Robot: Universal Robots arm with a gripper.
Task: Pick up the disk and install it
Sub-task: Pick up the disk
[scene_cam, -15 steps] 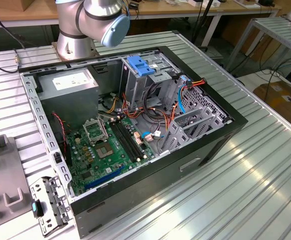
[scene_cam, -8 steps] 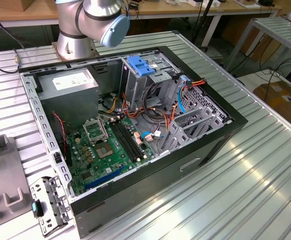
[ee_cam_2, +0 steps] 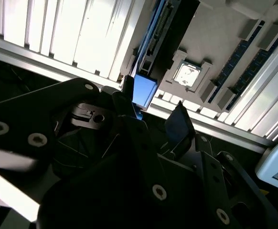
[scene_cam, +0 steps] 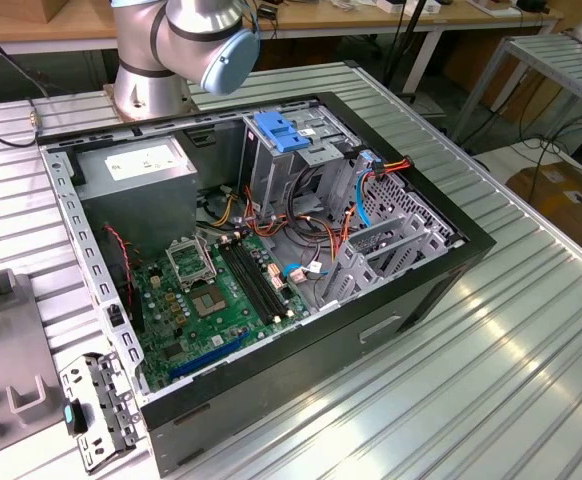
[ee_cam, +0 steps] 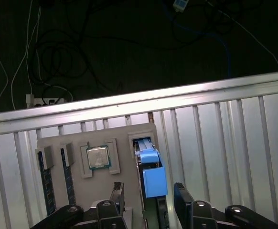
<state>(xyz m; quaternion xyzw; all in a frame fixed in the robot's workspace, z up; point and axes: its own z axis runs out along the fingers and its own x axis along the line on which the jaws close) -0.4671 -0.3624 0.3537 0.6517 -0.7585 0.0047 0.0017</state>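
Disk is seen standing on edge in a slot of the grey tray, close to the ribbed table's rim; bare table is found along one side of the tray, and dark floor with cables past the rim; the gripper is poised over the disk with jaws spread, one finger on each side, no contact being shown; a chip is seated just beside the slot, memory sticks beyond it; in the exterior view an open computer case is laid on the table.
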